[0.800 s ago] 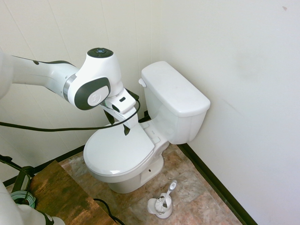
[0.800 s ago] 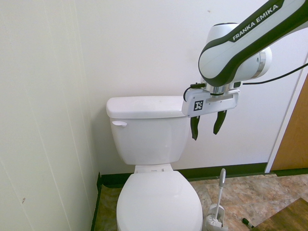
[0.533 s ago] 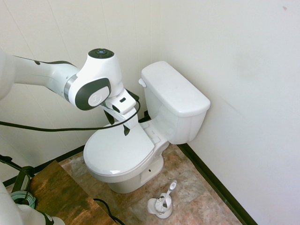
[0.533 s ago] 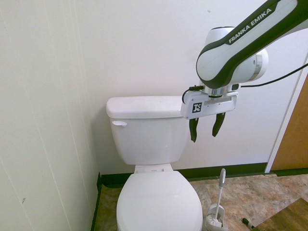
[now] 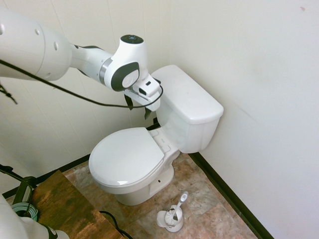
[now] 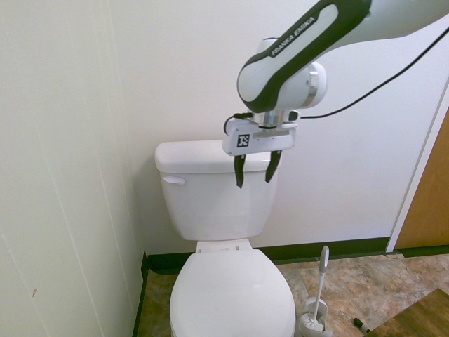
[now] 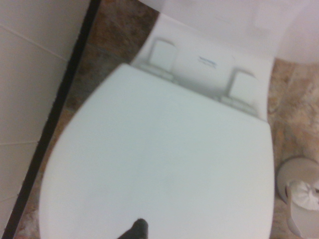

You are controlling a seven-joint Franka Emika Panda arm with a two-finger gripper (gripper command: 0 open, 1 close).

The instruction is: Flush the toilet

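Black fingers (image 6: 240, 170) stand open, with a plain gap between them and nothing held. They belong to the white gripper (image 6: 254, 174), which points down above the toilet (image 6: 217, 203), on the near side of its tank. Seen in the second exterior view, where the following places are also given, the fingers cross the right part of the tank's front. The small white flush lever (image 6: 174, 180) is on the left end of that front, near the top, apart from the fingers. From the gripper, the white arm (image 6: 280, 77) reaches up and to the right.

Over the tank lies a flat white tank lid (image 6: 203, 158). The toilet stands with its tank at the far side, close to the far wall (image 6: 351, 175), and its bowl toward the near side. An oval seat lid (image 6: 231, 295) is down over the bowl; the wrist view shows its hinges and broad, smooth top.

To the right of the bowl, a toilet brush (image 6: 320, 281) leans in its white holder (image 6: 310, 309) on the mottled brown floor (image 6: 351, 281). Dark baseboard (image 6: 337, 250) runs along the foot of the far wall. Pale panelling (image 6: 63, 140) covers the left wall, and a wooden surface (image 6: 421, 316) shows at the near right.
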